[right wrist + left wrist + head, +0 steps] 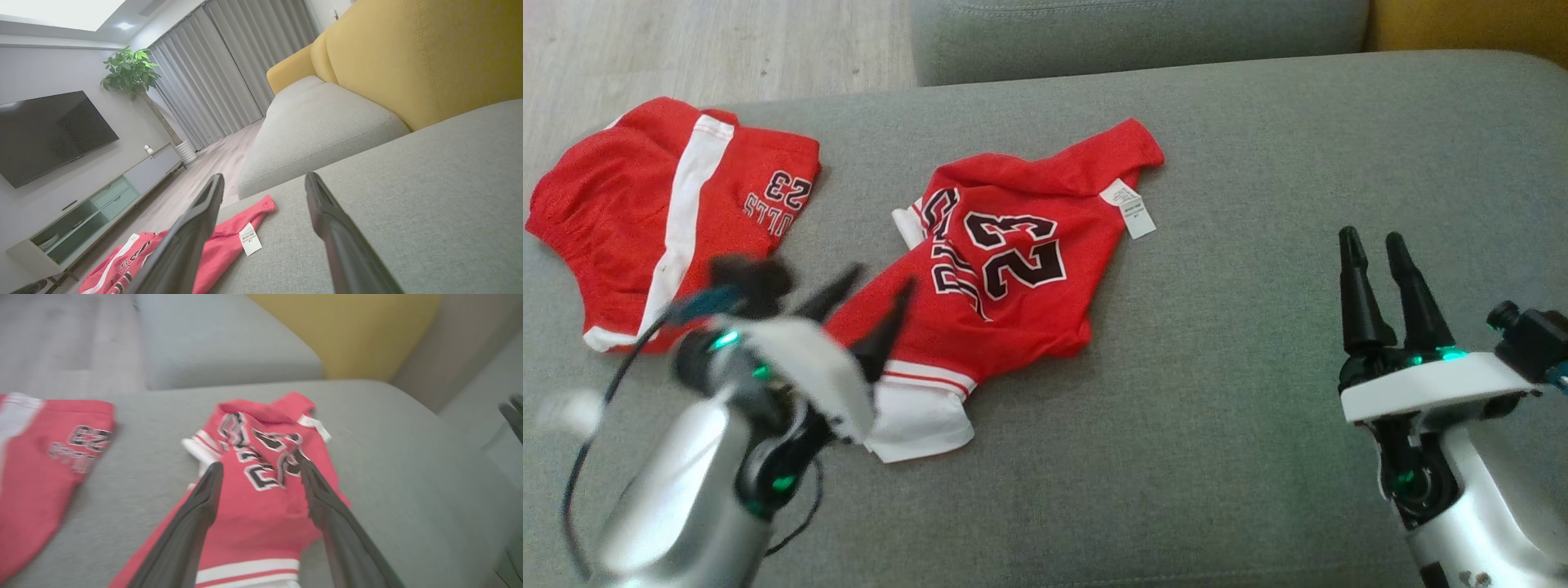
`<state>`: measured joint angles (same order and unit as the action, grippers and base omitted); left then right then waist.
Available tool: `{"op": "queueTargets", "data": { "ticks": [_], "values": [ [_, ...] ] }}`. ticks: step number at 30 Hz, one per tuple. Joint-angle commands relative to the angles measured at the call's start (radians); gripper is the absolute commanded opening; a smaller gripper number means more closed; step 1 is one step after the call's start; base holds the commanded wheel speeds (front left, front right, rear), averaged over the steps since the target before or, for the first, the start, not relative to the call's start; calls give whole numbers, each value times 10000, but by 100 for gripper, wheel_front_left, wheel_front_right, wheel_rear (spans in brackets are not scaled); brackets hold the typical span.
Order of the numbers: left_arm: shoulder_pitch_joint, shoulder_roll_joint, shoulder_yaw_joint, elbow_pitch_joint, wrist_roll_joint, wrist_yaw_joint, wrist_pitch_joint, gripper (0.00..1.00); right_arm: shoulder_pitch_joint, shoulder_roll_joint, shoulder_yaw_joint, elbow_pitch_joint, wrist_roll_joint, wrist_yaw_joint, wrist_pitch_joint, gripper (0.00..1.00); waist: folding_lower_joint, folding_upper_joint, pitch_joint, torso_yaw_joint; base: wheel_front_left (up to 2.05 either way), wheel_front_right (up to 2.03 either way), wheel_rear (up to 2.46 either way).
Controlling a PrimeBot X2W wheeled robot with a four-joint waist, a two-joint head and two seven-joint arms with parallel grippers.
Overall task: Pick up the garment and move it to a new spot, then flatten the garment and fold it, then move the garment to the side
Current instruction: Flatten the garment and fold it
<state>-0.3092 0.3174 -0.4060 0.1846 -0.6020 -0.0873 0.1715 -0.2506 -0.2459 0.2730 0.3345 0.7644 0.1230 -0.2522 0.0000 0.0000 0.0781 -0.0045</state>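
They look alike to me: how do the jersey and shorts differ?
The jersey lies crumpled in the middle, with a big 23 and a tag showing. The shorts lie flatter, further left, with a small 23 and a white stripe. Both are red.

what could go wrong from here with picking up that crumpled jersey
1. The jersey lies bunched, with layers folded over each other. The open left gripper above its lower left part might pinch just one layer, so the jersey lifts lopsided.
2. The shorts lie close by on the left, so a wide sweep could snag them.
3. The right gripper stands open over the bare cushion, away from the cloth. A one-handed pull may drag the jersey rather than flatten it.
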Motion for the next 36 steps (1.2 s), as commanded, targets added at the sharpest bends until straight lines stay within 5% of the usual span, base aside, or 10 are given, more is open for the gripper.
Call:
{"op": "queueTargets", "data": {
  "ticks": [1,8,14,26,27,28,36],
  "values": [
    [-812,260,220,-244,-151,-98,325,100,-287,-38,43,-398,-131,77,-93,100,0,0,-11,-5,0,0,0],
    [-2725,280,-2377,588,-1579,-425,3689,100,-358,275,35,-476,-577,77,-94,100,0,0,60,-503,0,0,0],
    [-3845,368,-4486,1336,-2178,-430,3346,100,-557,483,140,-524,-637,77,-94,100,0,0,368,-1187,0,0,0],
    [-5130,204,-6642,4005,-2391,-432,2185,100,-878,743,286,-516,-565,77,-95,100,0,0,850,-2153,0,0,0],
    [-5182,192,-6812,4104,-2487,-432,2156,65,-888,757,265,-510,-566,77,-95,100,0,0,863,-2172,0,0,0],
    [-5257,200,-7016,4194,-2524,-432,2107,4,-893,774,246,-496,-571,77,-95,100,0,0,861,-2186,0,0,0],
    [-5967,365,-7391,3919,-3682,-433,857,0,-730,779,56,-395,-695,77,-95,100,0,0,436,-1818,0,0,0]
  ]
}}
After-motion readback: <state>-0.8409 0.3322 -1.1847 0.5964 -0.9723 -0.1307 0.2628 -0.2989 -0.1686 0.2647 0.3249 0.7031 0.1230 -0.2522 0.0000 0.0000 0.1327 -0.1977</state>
